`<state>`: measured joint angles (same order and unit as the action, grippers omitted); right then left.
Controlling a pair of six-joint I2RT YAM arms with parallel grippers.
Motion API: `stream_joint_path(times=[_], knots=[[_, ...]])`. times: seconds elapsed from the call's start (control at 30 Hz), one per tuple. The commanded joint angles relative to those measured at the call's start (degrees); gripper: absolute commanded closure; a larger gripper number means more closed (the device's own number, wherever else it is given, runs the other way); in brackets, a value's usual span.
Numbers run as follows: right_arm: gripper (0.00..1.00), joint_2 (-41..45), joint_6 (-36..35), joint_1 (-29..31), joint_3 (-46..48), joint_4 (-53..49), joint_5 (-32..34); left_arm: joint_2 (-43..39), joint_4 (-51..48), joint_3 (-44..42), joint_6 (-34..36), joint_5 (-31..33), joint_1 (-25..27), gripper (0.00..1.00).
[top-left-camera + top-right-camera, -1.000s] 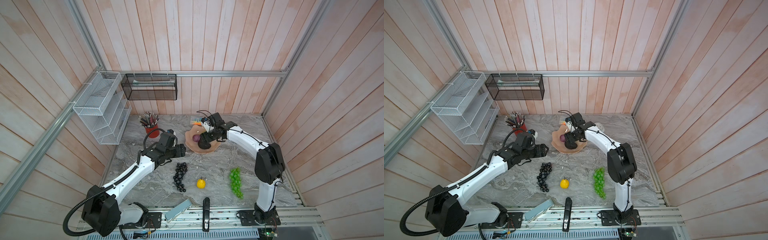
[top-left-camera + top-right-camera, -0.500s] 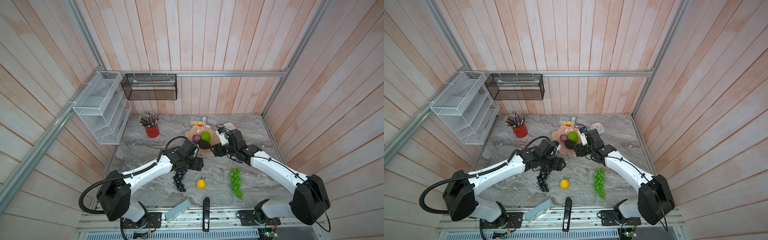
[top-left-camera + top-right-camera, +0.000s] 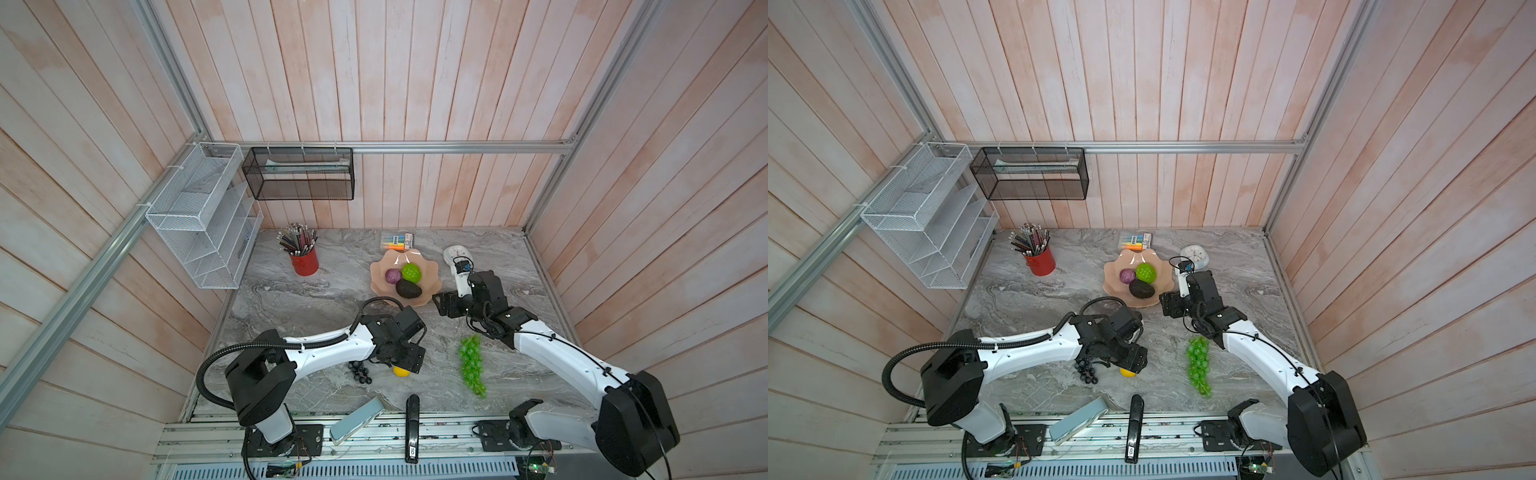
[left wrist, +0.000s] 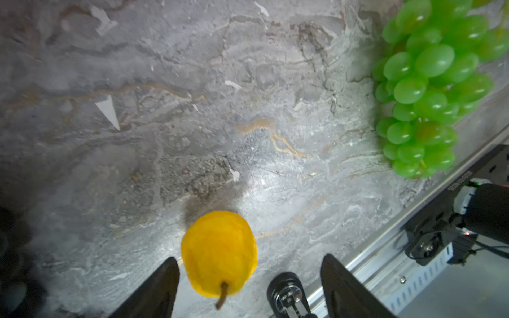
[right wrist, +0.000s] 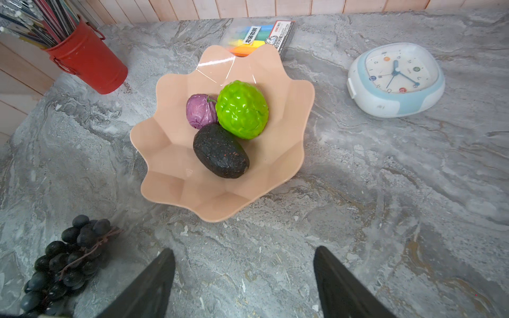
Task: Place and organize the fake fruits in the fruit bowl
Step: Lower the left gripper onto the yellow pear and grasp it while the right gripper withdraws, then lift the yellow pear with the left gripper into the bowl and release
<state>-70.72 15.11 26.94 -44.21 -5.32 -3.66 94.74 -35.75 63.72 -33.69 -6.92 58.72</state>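
The left end effector (image 4: pixel 249 260), jaws wide and empty, has swung from beside the fruit bowl (image 3: pixel 380 284) to bracket the small yellow fruit (image 4: pixel 219 253) on the surface (image 3: pixel 316 299), lower centre in both top views. The right end effector (image 5: pixel 242 249), open and empty, has backed off the bowl, leaving the bright green bumpy fruit (image 5: pixel 241 109) inside, so half the fruits seem placed.

Pale pink wooden planks line the walls (image 3: pixel 415 83) on three sides, with aluminium rails (image 3: pixel 457 146) at the corners and across the back. A white wire rack (image 3: pixel 199 216) hangs on the left wall and a black mesh basket (image 3: pixel 299 174) on the back one. The counter (image 3: pixel 316 299) is grey veined marble, evenly lit, with soft shadows.
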Motion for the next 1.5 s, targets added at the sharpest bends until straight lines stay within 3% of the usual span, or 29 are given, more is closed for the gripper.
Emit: stream_joint_path(times=[0.0,0.5,0.77,1.0,1.1,1.2,1.33,1.47], knots=[[0.2,0.3,0.8,-0.5,1.0,2.4,0.3,0.7,-1.7,-0.9,-2.1,0.2,0.8,0.18],[0.21,-1.7,0.5,-1.0,1.4,2.9,-1.4,6.2,-1.3,-0.4,-1.1,1.6,0.9,0.31],[0.22,-2.4,0.4,-1.0,0.8,3.1,-1.9,5.0,-0.7,-1.0,-2.0,2.6,0.8,0.57],[0.22,-2.8,-0.6,-1.1,0.0,2.4,-2.1,0.5,-0.8,-2.3,-1.5,2.0,-0.4,0.57],[0.22,-2.0,-0.5,-1.1,0.0,2.1,-1.8,-3.8,0.0,-1.3,-1.4,0.0,-3.5,0.57],[0.23,-0.6,0.3,-1.1,0.9,3.2,-1.1,-6.4,2.0,1.0,-0.1,-0.7,-10.5,0.57],[0.23,0.5,1.5,-1.2,2.9,6.4,-0.1,-3.5,3.6,6.4,1.6,-0.8,-18.9,0.57],[0.23,0.1,0.3,-1.3,0.7,4.4,-0.7,1.1,5.3,11.3,4.5,0.5,-23.3,0.57]])
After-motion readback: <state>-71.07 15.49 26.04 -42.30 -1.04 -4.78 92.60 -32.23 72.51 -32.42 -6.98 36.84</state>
